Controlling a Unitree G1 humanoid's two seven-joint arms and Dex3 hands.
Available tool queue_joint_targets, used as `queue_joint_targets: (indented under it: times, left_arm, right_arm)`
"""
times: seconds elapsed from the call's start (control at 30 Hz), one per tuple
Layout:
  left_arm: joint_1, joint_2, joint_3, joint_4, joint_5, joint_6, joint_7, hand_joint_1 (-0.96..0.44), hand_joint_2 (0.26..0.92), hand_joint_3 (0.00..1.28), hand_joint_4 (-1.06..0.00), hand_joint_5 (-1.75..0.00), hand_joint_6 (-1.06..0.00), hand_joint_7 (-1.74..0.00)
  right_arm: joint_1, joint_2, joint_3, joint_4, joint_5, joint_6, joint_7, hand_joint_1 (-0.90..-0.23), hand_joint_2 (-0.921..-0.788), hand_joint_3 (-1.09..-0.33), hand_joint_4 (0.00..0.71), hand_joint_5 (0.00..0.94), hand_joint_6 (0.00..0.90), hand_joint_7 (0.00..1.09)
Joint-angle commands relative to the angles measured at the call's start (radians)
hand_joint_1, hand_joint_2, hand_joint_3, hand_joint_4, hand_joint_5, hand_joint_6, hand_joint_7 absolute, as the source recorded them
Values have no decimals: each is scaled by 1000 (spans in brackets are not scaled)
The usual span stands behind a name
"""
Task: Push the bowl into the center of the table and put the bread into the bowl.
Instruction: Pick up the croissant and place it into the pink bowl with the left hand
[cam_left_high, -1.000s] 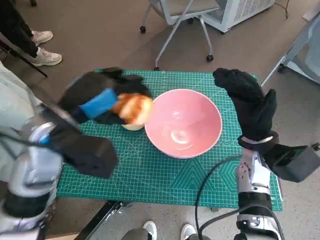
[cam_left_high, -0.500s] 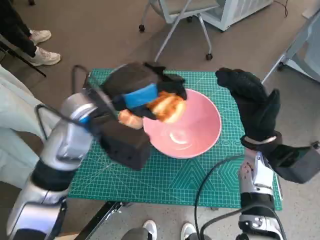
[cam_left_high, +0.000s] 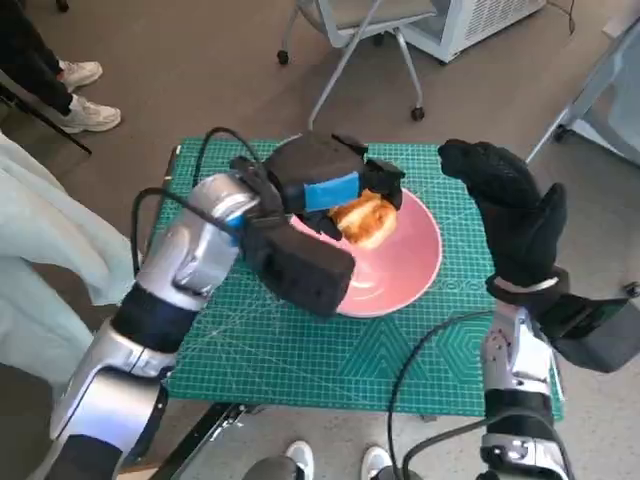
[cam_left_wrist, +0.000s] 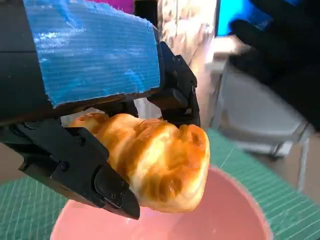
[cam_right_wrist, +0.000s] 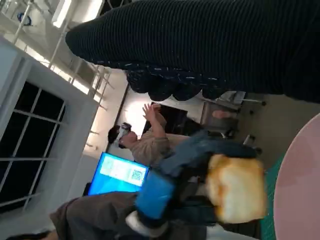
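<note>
The left hand (cam_left_high: 335, 190) grips a glossy, golden bread (cam_left_high: 365, 220) over the smooth pink bowl (cam_left_high: 410, 265); the knitted right hand (cam_left_high: 510, 215) is spread, holding nothing.

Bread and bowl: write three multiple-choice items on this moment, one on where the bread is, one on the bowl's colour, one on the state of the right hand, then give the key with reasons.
1. Where is the bread?
A. Lying on the mat beside the bowl
B. Held by the left hand above the bowl
C. On the floor

2. What colour is the bowl?
A. Pink
B. White
C. Blue

3. What state is the right hand in?
A. Gripping the bowl's rim
B. Holding the bread
C. Raised beside the bowl, holding nothing

Key: 1 B, the left wrist view shows the fingers round the bread with the bowl below. 2 A, pink in the head view. 3 C, the glove stands off the bowl's right side, empty.
</note>
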Motion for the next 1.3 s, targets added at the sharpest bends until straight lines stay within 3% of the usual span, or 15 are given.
queue_joint_targets:
  times: [0.03, 0.13, 0.17, 0.23, 0.27, 0.37, 0.73, 1.3]
  left_arm:
    - [-30, -28, -6, 72, -3, 5, 2, 2, 920, 90, -708, -1219, -568, -1145]
    - [-28, -41, -12, 99, -6, 34, -30, 2, 921, 183, -611, -1302, -449, -1280]
    - [-27, -44, -14, 105, -4, 42, -38, -2, 897, 200, -526, -1143, -387, -1165]
    - [-27, -50, -24, 115, 5, 58, -53, -12, 857, 138, -434, -506, -401, -558]
    - [-27, -52, -30, 119, 9, 65, -62, -28, 844, 103, -385, -324, -401, -365]
    - [-24, -51, -41, 117, 16, 76, -78, -76, 815, 53, -287, -106, -384, -123]
    - [28, 0, -13, 45, -7, 21, -57, -213, 781, 9, -167, -2, -328, -2]
    - [164, 186, 172, -302, -126, 72, -151, -196, 767, 0, -148, -5, -310, -6]
  right_arm:
    - [28, 3, -1, -1, -6, 2, -14, -676, -921, -755, 189, 2, 66, 527]
    - [29, 2, -1, 2, -6, 1, -16, -676, -921, -755, 189, 2, 66, 526]
    - [29, 2, -1, 2, -6, 1, -16, -675, -921, -755, 189, 2, 67, 526]
    - [31, 2, -2, 3, -4, 0, -16, -674, -921, -755, 189, 2, 67, 524]
    - [30, 2, -2, 5, -3, 0, -16, -673, -921, -755, 189, 2, 68, 524]
    - [31, 3, -3, 6, -2, -1, -16, -668, -921, -755, 189, 2, 68, 522]
    - [39, 10, 5, -9, -5, 3, -24, -658, -921, -761, 186, 0, 67, 518]
    - [60, 2, 12, -52, 0, 22, -29, -648, -921, -765, 184, 0, 63, 523]
